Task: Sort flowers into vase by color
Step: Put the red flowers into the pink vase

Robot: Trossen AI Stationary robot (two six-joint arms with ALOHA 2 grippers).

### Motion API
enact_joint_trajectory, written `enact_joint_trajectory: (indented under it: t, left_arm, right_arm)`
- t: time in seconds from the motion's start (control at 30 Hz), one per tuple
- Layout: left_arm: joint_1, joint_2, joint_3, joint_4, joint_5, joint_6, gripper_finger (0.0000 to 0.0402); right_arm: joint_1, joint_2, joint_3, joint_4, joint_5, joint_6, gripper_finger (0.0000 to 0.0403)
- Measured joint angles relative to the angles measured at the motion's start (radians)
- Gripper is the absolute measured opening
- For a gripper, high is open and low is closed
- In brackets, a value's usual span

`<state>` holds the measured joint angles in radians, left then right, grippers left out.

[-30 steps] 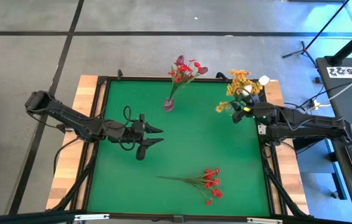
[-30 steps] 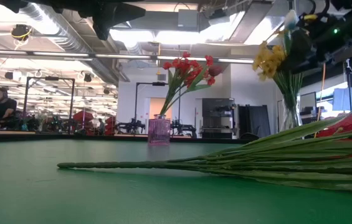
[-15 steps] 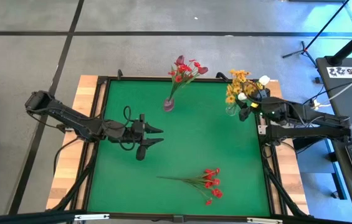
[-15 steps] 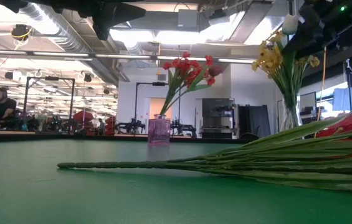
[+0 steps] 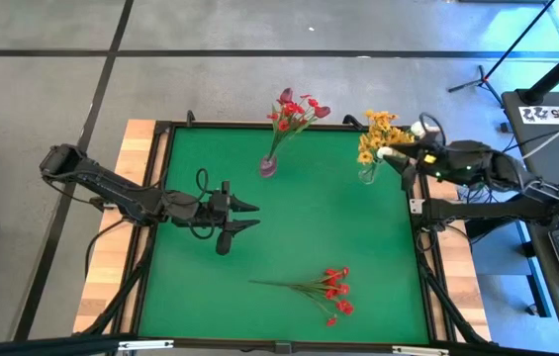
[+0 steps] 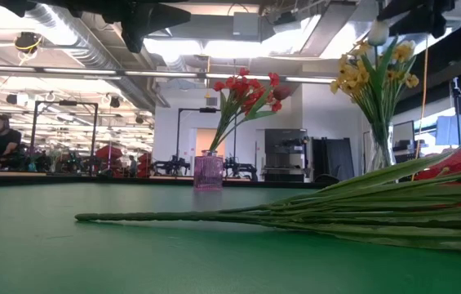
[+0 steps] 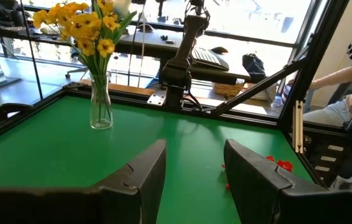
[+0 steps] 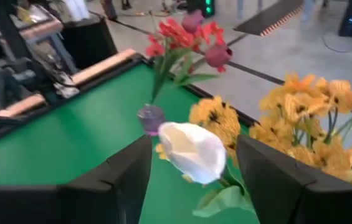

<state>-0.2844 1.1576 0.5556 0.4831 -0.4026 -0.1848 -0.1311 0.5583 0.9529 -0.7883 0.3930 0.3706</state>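
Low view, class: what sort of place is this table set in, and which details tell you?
Probably an open-plan lab or workshop: exposed ceiling ducts, equipment benches across the room with a person seated there, and a green table.

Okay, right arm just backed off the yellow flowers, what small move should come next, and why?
Probably swing the right gripper toward the red spray lying on the green mat. Its jaws stand open and empty above the clear vase of yellow blossoms, and that spray is the only flower left outside a vase.
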Motion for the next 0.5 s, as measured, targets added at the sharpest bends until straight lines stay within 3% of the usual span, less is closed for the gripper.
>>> enact_joint_trajectory:
  t: [0.1,0.17,0.3,0.5]
  left_arm:
    - [0.0,0.0,0.0,0.0,0.008,-0.009,0.0157]
    - [0.0,0.0,0.0,0.002,0.067,-0.009,0.0157]
    - [-0.008,0.019,0.0,0.049,0.206,0.002,0.0157]
    - [-0.057,0.127,0.0,0.081,0.216,0.0,0.0157]
  right_arm:
    - [0.0,0.0,0.024,0.001,-0.028,-0.001,0.0234]
    - [0.0,0.0,0.031,0.018,-0.071,-0.014,0.0234]
    - [0.0,-0.011,0.031,0.109,-0.248,-0.062,0.0234]
    - [0.001,-0.011,0.013,0.332,-0.478,-0.09,0.0234]
